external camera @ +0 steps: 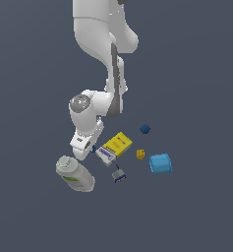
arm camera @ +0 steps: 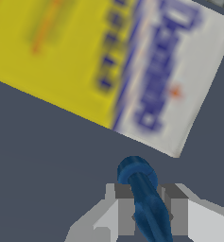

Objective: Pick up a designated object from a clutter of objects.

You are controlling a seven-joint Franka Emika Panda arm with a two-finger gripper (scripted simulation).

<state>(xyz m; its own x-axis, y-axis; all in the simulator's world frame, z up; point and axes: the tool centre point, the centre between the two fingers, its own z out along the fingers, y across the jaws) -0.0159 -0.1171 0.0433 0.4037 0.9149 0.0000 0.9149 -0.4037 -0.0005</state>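
The gripper [arm camera: 144, 212] holds the tiny dark blue piece [arm camera: 142, 198] tight between its jaws. The yellow box [arm camera: 75, 56] is near, so a bump could knock it loose.

White arm [external camera: 105, 59] descends from the frame's top; its gripper [external camera: 88, 146] sits low, just beside the yellow box [external camera: 116, 146] on the exterior view's left. A speck of dark blue shows at the gripper's tip; finger state not readable. Whitish bottle [external camera: 74, 173] with green label lies tilted below the gripper. Small grey-and-blue piece [external camera: 119, 175] near the box's white end. Tiny yellow cube [external camera: 140, 154] between box and light blue cylinder [external camera: 160, 163]. Rounder dark blue piece [external camera: 145, 129] apart, above the cube.
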